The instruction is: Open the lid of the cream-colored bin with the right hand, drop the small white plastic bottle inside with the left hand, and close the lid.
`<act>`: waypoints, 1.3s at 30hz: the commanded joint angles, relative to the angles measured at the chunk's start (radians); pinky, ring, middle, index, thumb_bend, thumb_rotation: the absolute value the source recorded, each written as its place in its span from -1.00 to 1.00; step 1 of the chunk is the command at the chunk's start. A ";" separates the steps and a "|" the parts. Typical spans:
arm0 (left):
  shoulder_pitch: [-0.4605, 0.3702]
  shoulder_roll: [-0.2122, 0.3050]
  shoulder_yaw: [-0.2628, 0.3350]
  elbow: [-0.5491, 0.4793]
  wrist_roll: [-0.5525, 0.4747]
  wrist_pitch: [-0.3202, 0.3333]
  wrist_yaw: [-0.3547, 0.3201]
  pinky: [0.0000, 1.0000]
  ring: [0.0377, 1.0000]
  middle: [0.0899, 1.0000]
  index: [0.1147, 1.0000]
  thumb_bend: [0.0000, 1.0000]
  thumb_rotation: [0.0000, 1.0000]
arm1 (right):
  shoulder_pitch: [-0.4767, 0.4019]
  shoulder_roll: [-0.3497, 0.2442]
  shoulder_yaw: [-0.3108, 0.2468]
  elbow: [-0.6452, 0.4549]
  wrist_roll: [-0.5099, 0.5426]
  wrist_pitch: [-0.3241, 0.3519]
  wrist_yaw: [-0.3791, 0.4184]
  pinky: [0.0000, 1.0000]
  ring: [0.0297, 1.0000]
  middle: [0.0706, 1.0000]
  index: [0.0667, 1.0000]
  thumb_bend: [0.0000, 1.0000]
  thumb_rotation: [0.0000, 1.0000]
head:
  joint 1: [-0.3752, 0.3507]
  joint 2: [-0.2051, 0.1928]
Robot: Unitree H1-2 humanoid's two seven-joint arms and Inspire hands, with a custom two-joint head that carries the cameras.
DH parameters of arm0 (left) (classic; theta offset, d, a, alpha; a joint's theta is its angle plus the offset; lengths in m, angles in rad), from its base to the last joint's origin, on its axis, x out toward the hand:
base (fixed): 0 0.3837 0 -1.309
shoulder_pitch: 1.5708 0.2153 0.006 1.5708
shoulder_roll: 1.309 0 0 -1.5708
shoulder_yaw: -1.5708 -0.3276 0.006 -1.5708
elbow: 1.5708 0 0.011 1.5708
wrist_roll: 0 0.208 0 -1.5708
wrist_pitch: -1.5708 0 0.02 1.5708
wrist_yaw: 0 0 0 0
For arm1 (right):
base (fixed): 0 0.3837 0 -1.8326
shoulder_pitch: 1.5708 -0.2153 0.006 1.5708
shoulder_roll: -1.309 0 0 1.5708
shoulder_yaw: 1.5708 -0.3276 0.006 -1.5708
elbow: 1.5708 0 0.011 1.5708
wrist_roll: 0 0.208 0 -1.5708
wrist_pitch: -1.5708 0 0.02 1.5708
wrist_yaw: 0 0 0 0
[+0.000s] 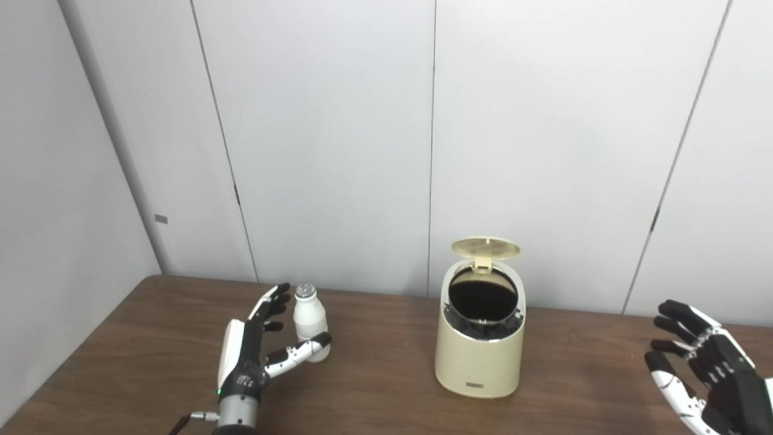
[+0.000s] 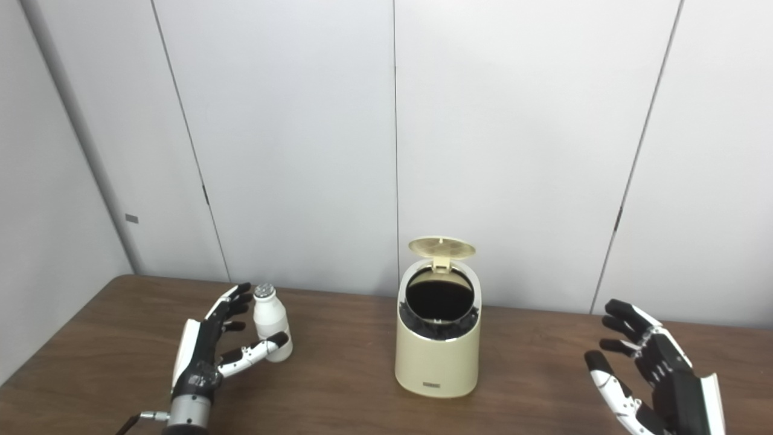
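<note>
The bottle (image 1: 310, 321) stands upright on the table (image 1: 151, 338), left of the open-lidded bin (image 1: 480, 350). The left hand (image 1: 253, 350), fingers spread, cups it without gripping; the right hand (image 1: 703, 368) waits open. The bottle looks light, smooth and easily tipped: grasp mid-body.

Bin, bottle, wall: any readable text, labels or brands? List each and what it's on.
No text can be read.
Bin: small dark label low on the front, too small to read.
Bottle: no print visible.
Wall: small grey tag, blank or too small to tell.
</note>
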 commanded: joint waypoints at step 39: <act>-0.155 -0.052 -0.006 0.113 0.045 0.017 0.284 -0.37 -0.18 -0.16 -0.12 0.01 -1.00 | -0.007 0.020 0.007 -0.087 0.043 0.034 0.022 0.23 0.50 0.53 0.44 -0.47 -0.38 | -0.022 0.014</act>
